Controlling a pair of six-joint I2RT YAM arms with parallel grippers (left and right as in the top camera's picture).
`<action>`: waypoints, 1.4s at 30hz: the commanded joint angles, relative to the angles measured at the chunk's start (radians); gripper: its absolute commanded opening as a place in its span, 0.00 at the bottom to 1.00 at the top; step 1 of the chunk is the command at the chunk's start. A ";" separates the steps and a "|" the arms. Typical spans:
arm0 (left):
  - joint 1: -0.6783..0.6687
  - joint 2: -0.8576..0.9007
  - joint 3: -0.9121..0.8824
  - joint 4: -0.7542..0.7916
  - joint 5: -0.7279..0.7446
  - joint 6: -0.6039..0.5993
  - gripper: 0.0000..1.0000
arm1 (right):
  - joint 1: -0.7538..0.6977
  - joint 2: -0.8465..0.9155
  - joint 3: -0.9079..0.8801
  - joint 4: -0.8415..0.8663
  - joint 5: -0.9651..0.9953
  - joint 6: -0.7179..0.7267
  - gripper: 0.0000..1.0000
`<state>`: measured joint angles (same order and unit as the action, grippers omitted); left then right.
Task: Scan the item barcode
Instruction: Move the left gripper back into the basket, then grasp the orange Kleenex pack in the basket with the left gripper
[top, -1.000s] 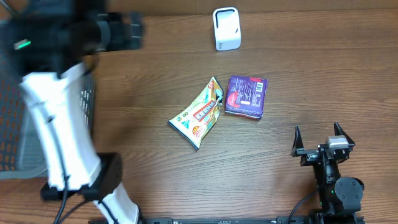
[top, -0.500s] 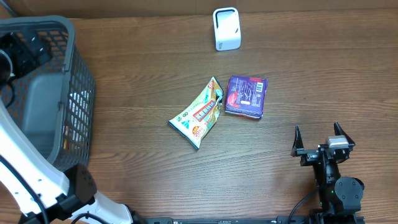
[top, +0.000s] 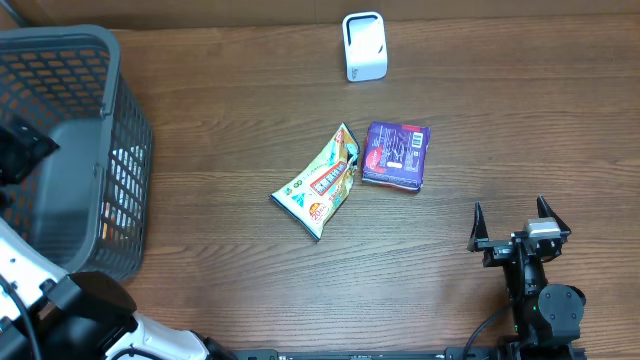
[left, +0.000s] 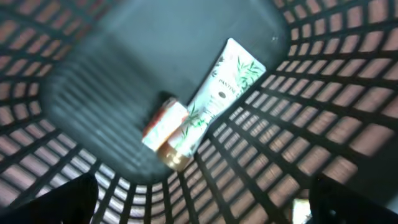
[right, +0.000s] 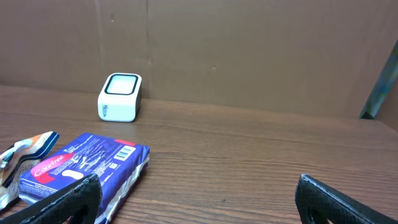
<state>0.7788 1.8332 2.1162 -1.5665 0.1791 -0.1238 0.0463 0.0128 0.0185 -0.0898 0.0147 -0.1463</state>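
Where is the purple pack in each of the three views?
Overhead: purple pack near the centre, right of the snack bag.
Left wrist: not in it; only the basket inside shows.
Right wrist: pack at lower left.
Shared landmark: white scanner, beyond the pack in both.

basket (top: 128, 160): cut off by the overhead view's left edge
tube (left: 214, 93): print smeared, barely legible
reddish item (left: 165, 121): beside the tube, blurred, kind unclear
snack bag (right: 28, 149): cropped at the right wrist view's left edge
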 joint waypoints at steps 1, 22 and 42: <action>-0.006 -0.007 -0.134 0.080 -0.006 0.035 1.00 | -0.002 -0.010 -0.011 0.006 -0.001 -0.004 1.00; -0.006 -0.006 -0.724 0.542 -0.135 0.129 0.68 | -0.002 -0.010 -0.011 0.006 -0.001 -0.004 1.00; -0.007 -0.006 -0.858 0.711 -0.108 0.207 0.34 | -0.002 -0.010 -0.011 0.006 -0.001 -0.004 1.00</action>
<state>0.7788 1.8347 1.2694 -0.8555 0.0559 0.0635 0.0463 0.0128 0.0185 -0.0898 0.0143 -0.1467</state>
